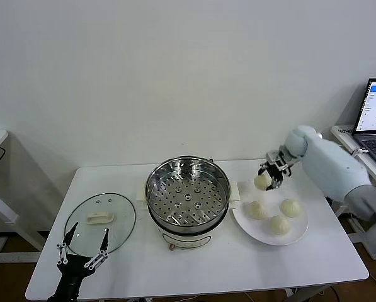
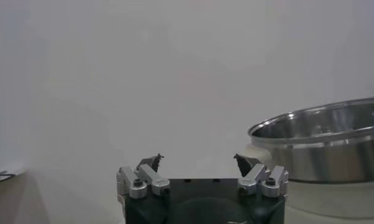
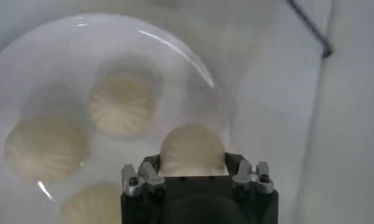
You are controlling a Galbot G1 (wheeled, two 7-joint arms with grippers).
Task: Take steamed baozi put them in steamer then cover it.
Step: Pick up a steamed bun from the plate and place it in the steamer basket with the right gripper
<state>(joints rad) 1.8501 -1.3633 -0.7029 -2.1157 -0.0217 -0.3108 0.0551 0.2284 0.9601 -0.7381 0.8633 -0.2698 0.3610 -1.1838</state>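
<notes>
My right gripper [image 1: 265,180] is shut on one cream-white baozi [image 3: 192,150] and holds it above the far left rim of the white plate [image 1: 301,231]. Three more baozi [image 1: 259,210] lie on that plate, also seen in the right wrist view as baozi [image 3: 121,105]. The steamer [image 1: 188,192], a shiny perforated steel basket on a cream pot base, stands empty at the table's middle, left of the plate. The glass cover [image 1: 101,222] with its cream handle lies flat on the table at the left. My left gripper [image 1: 82,249] hangs open over the cover's near edge.
A laptop [image 1: 375,119] sits on a side desk at the far right. The steamer's steel wall [image 2: 324,143] shows in the left wrist view beside the open left gripper [image 2: 199,163]. A white wall stands behind the table.
</notes>
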